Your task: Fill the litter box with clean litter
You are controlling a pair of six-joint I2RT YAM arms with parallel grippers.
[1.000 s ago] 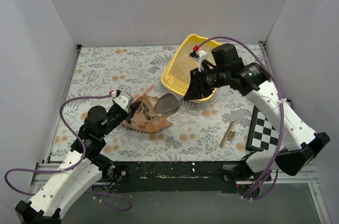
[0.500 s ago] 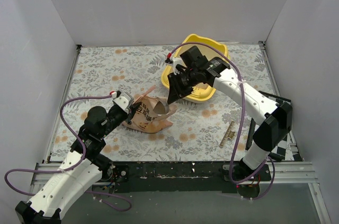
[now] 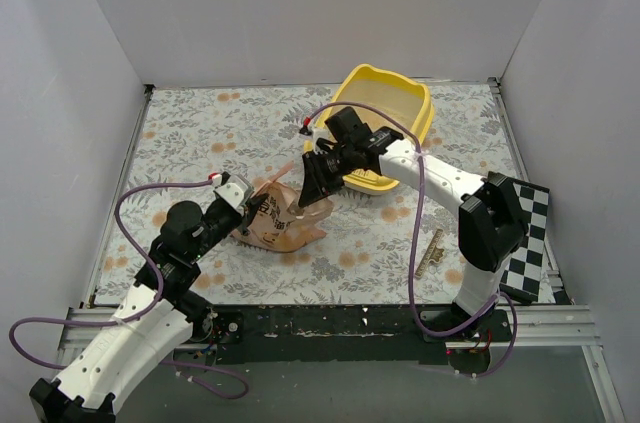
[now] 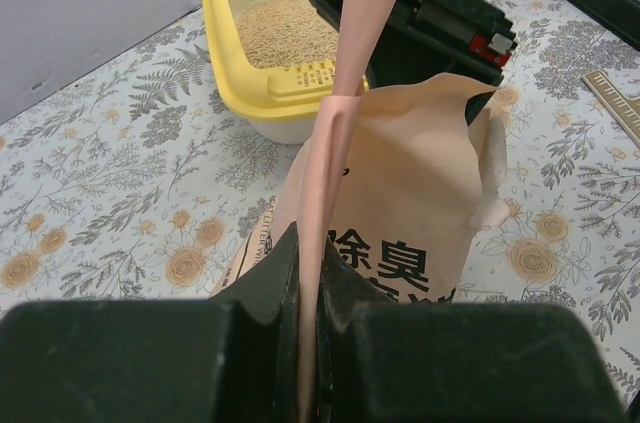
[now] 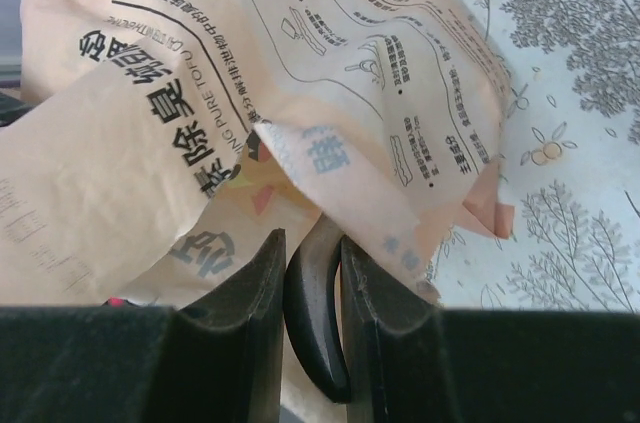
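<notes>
The yellow litter box stands at the back right, and pale beige clean litter lies inside it. A peach-pink litter bag lies at the table's middle. My left gripper is shut on the bag's pink top edge and holds it up. My right gripper reaches into the bag's mouth and is shut on the dark handle of a scoop. The scoop's bowl is hidden by the crumpled bag.
A black-and-white checkerboard lies at the right edge, with a wooden ruler beside it. White walls close in the floral table on three sides. The right arm spans from the litter box to the bag.
The right arm swung left from the litter box's front lip down to the bag, carrying the scoop into the bag's mouth. The left gripper kept its hold.
</notes>
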